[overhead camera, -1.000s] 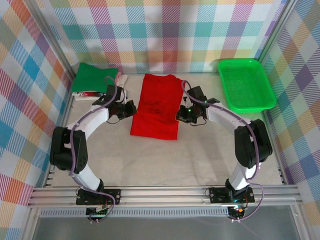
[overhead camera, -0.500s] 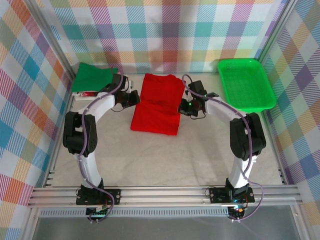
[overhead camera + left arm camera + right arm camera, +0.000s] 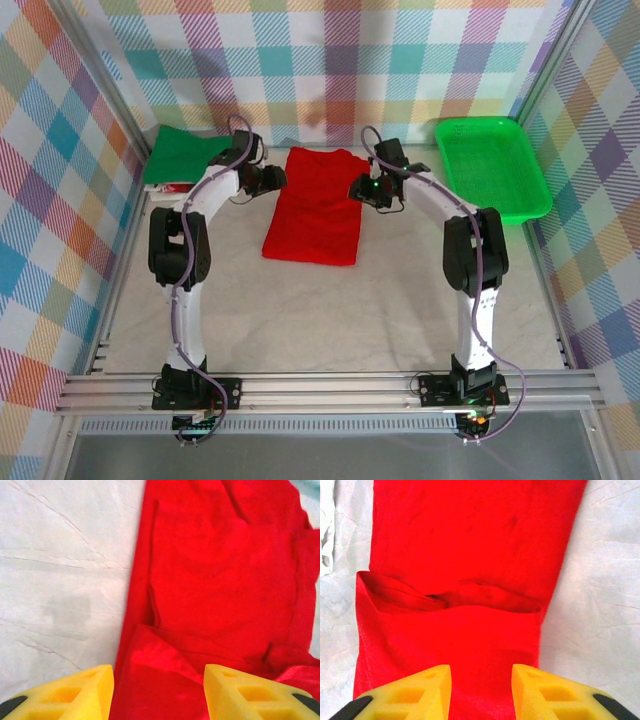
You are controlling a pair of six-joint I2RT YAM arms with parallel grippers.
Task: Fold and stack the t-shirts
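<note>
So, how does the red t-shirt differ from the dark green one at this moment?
Colour: the red t-shirt is bright red, the dark green t-shirt is deep green.
Place: the red one lies in the middle of the table; the green one sits in the far left corner.
Shape: the red one is a long strip with one end folded over itself; the green one is a shorter, squarish fold.
Both are plain cloth, lying flat.

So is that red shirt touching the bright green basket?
Apart. The top view shows the red t-shirt in the middle of the table and the green basket at the right edge, with bare table between them.
</note>
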